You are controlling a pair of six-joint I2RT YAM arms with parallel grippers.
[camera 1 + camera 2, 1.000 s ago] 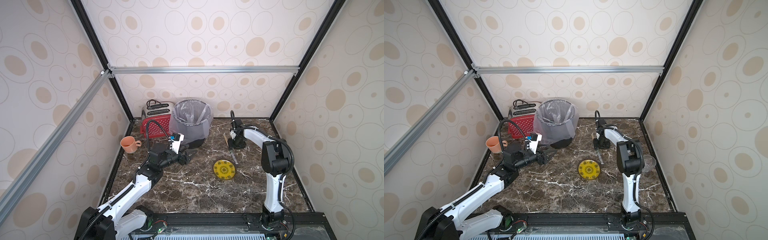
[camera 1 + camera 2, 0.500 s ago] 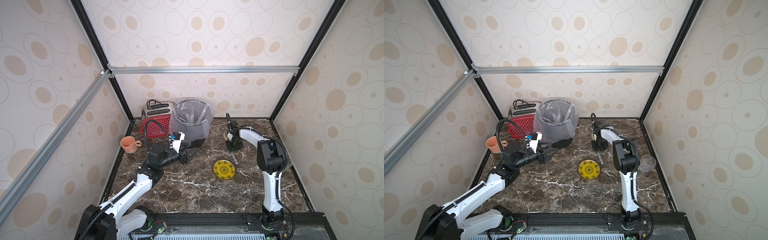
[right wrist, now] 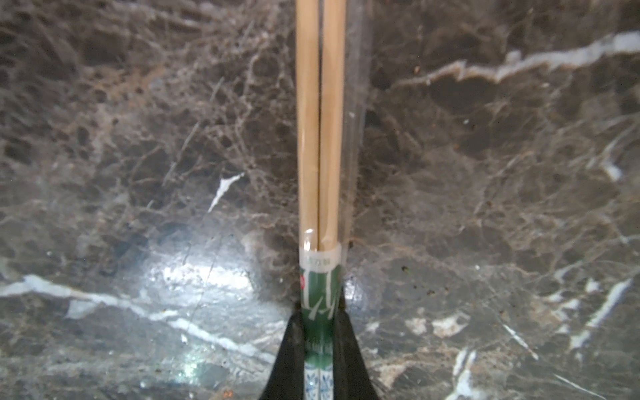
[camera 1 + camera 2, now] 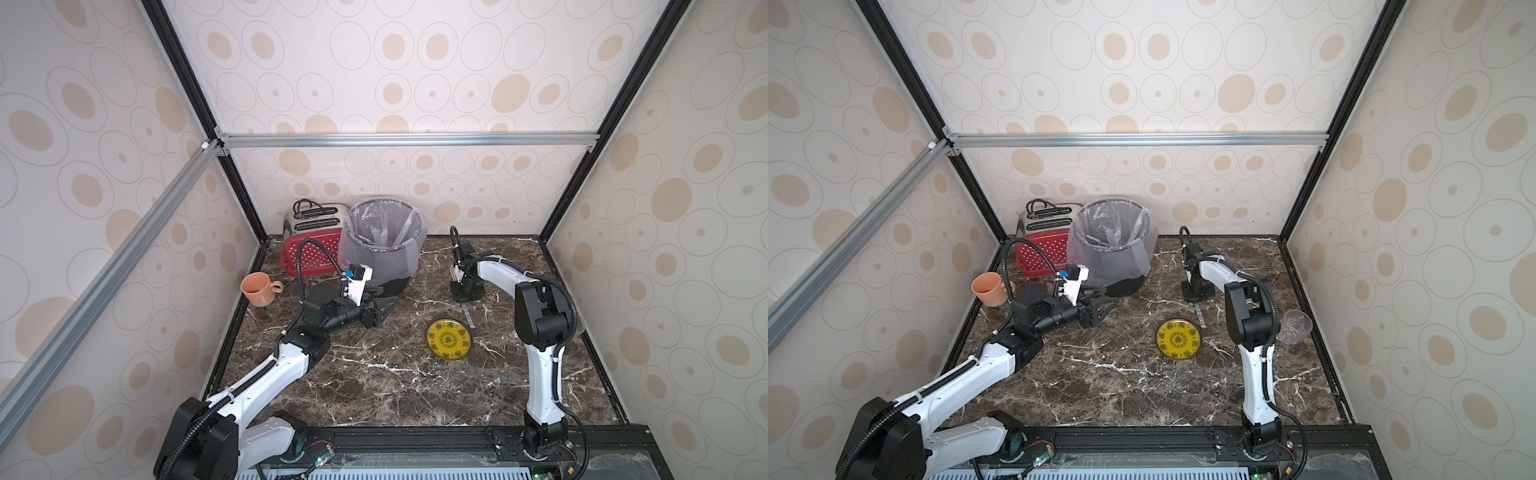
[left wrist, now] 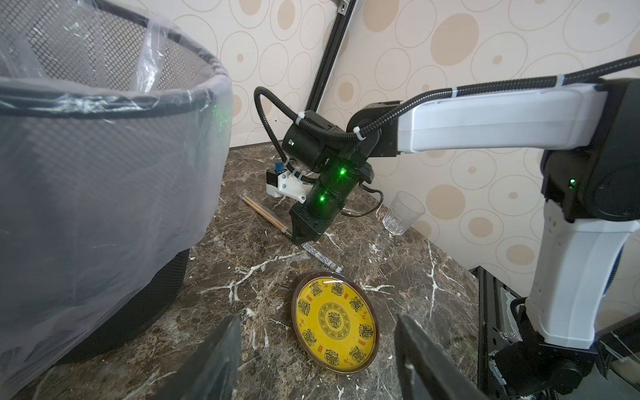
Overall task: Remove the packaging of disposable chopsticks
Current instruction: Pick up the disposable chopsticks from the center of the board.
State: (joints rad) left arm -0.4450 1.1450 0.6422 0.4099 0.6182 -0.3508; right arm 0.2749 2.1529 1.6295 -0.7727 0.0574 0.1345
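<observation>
The disposable chopsticks (image 3: 320, 138), two tan sticks side by side, lie flat on the marble inside the packaging (image 3: 355, 121), a clear sleeve with a green printed band. My right gripper (image 3: 319, 322) points down and is shut on that green band. In both top views it (image 4: 465, 297) stands at the back right, with the sleeve's patterned end (image 4: 467, 316) sticking out toward the yellow dish (image 4: 449, 341). The left wrist view shows the bare-looking sticks (image 5: 263, 214) on the gripper's far side. My left gripper (image 4: 388, 309) hovers open and empty beside the bin, facing the dish.
A grey mesh bin (image 4: 384, 245) lined with a clear bag stands at the back, with a red toaster (image 4: 309, 245) to its left. An orange cup (image 4: 259, 289) sits by the left wall. A clear glass (image 4: 1295, 326) stands near the right wall.
My right gripper has closed from open onto the sleeve's green band, and the right arm has shifted slightly left. The left arm has barely moved.
</observation>
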